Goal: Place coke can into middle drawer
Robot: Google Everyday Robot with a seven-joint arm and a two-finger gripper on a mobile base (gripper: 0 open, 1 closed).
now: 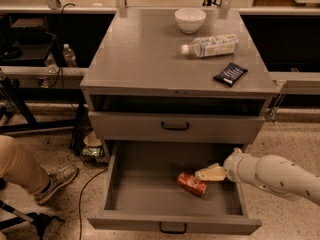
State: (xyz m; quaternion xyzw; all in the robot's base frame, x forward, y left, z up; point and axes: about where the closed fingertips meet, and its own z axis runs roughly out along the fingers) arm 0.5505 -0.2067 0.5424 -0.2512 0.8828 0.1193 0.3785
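Camera view, lower centre: coke can [192,183] lying on its side on the floor of the pulled-out middle drawer [170,220], right of the drawer's centre. Long axis from upper left to lower right of frame.

Gripper [210,173] inside the drawer, just to the upper right of the can, tip aimed left at the can's upper end. Touching or just apart: not determinable. Extent of jaw opening: full. No evident hold; can apparently resting on the drawer floor.

Placement judged essentially complete. Coming move judged a withdrawal toward the right of frame, away from the can, without dragging it.

Surface: flat grey metal, can free to roll across its axis. Room: bare drawer floor left of the can; right drawer wall close beside the white arm [272,176].

Elsewhere: upper drawer [175,126] shut; white bowl [190,20], plastic bottle [210,45] on its side and dark packet [230,74] on the cabinet top [145,54].
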